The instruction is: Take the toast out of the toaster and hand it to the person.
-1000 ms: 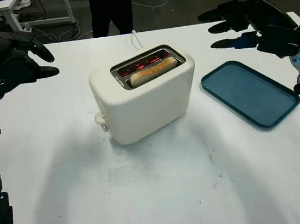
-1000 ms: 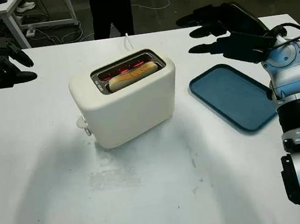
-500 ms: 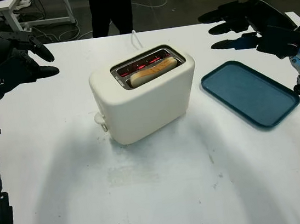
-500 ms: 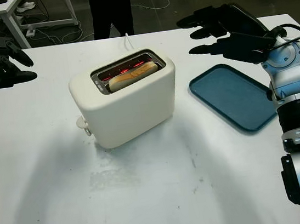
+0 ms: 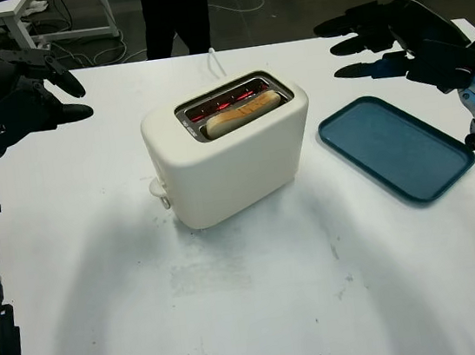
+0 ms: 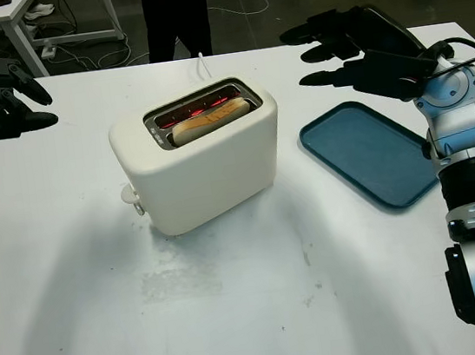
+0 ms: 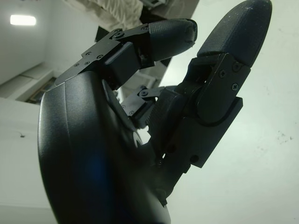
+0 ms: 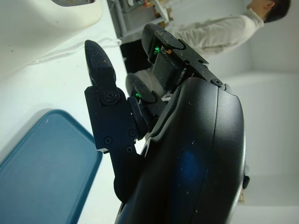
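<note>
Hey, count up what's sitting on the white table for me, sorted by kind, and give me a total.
Toaster: 1
Toast, in the toaster slot: 1
Blue tray: 1
Total: 3

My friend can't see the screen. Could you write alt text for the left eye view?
A cream toaster stands mid-table with a slice of toast sticking up from its glowing slot. The robot's left hand and right hand, the left nearly closed and the right open, are raised on either side, and a blue tray lies to the toaster's right. A person stands behind the table.
</note>
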